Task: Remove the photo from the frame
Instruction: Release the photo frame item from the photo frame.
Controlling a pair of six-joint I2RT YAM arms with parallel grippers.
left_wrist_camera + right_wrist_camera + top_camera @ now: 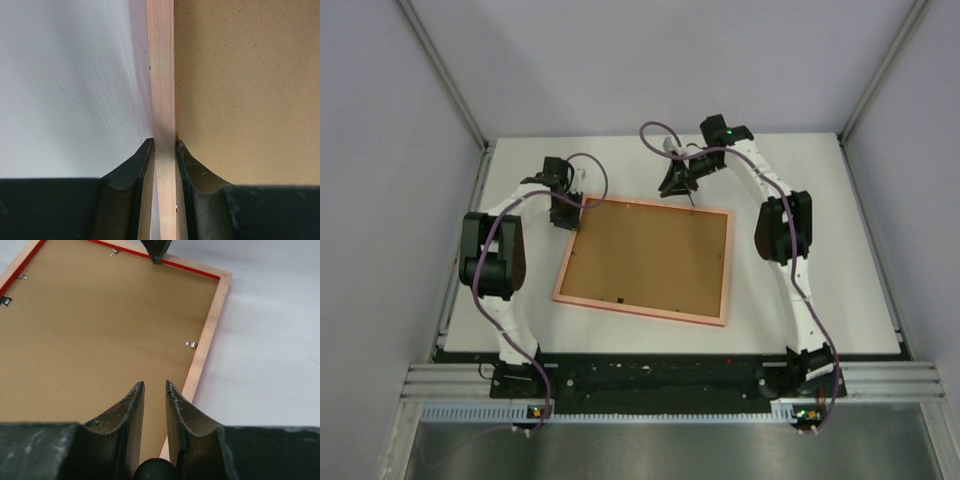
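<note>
We see the frame point(162, 75) face down on the worktop point(840, 250). The left gripper's point(165, 145) jaws clamp its rim. The right gripper's point(155, 385) jaws hold a tool with a dark handle.

Nothing to read here: no lettering, label, brand or number shows on the frame point(640, 312) or on its brown backing board point(645, 255), from above or from either wrist
</note>
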